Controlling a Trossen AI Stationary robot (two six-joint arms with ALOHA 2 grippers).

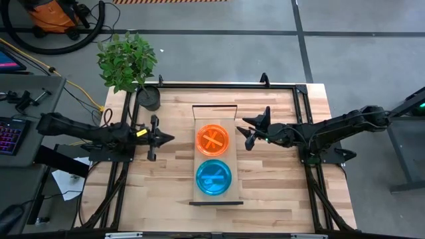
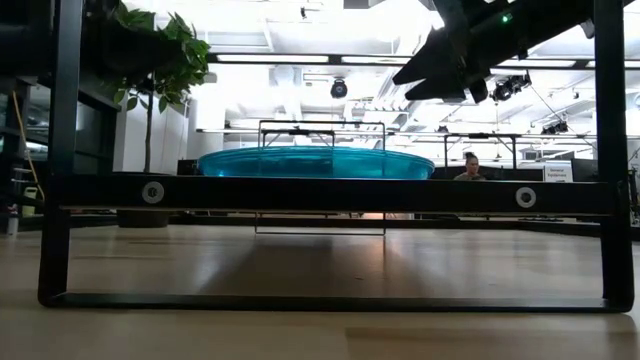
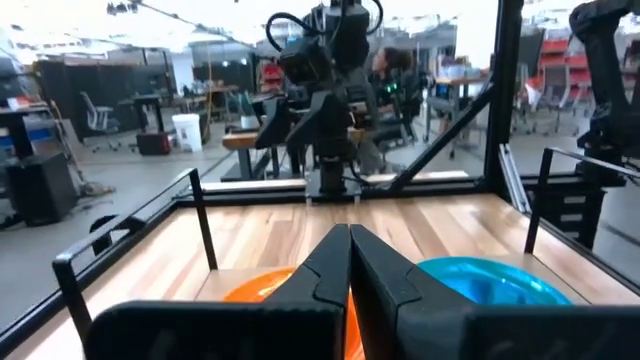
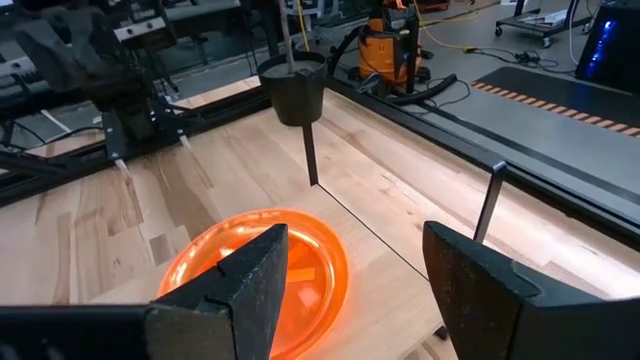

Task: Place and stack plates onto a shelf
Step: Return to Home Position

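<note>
High view: right gripper, jaws spread and empty, hangs just beside the orange plates; left gripper clenched, farther off. A careless swing could clip that stack.

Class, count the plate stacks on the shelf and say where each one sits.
2. The orange stack lies on the shelf's half nearer the potted plant; the blue stack lies on the other half. Plates underneath are hidden from above.
</note>
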